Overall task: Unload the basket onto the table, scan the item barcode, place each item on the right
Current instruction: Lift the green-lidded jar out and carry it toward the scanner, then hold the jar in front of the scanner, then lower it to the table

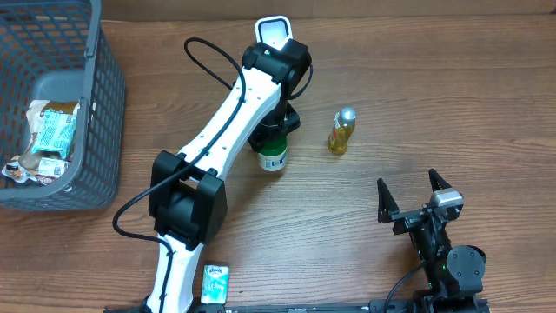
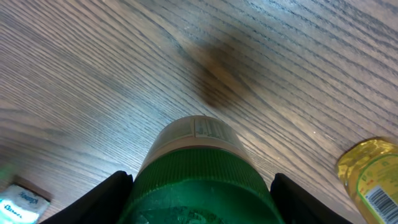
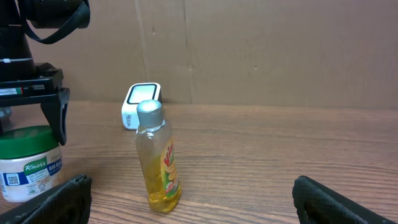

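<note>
The left gripper (image 2: 202,186) jaws clamp the green lid of the jar (image 1: 274,159), which is held up off the surface near its middle. Its long axis is vertical, lid up, printed code facing the near right corner. Held by the lid alone, it could twist or slip when carried to the scanner (image 1: 273,33) at the far edge. The right gripper (image 1: 415,198) jaws stand wide, empty.

The jar (image 1: 274,159) is left of the bottle (image 1: 342,131), scanner (image 1: 274,33) behind; the basket (image 1: 102,113), far left, holds what may be packets (image 1: 50,130).
</note>
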`<action>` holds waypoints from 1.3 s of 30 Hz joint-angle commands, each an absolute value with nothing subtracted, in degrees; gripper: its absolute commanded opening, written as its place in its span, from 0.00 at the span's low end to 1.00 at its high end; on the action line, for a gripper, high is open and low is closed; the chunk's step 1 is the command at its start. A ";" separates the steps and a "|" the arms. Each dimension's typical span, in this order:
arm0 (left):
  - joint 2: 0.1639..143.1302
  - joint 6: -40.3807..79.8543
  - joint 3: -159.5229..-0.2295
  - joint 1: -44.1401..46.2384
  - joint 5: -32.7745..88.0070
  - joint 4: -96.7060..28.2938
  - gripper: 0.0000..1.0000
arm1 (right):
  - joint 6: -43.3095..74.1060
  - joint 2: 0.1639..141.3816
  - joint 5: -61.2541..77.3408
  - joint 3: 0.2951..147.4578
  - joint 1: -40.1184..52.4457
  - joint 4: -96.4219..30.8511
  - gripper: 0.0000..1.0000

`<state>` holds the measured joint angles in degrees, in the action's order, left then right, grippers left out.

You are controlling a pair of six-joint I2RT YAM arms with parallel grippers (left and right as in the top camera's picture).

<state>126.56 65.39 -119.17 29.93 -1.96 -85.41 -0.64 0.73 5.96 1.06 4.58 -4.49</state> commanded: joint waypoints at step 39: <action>126.34 73.32 -114.41 33.47 -1.89 -77.52 0.43 | -0.91 0.16 5.91 0.45 4.47 -4.27 1.00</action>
<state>126.56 71.53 -114.54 33.04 -1.76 -77.89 -0.67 0.73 5.98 1.06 4.58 -4.54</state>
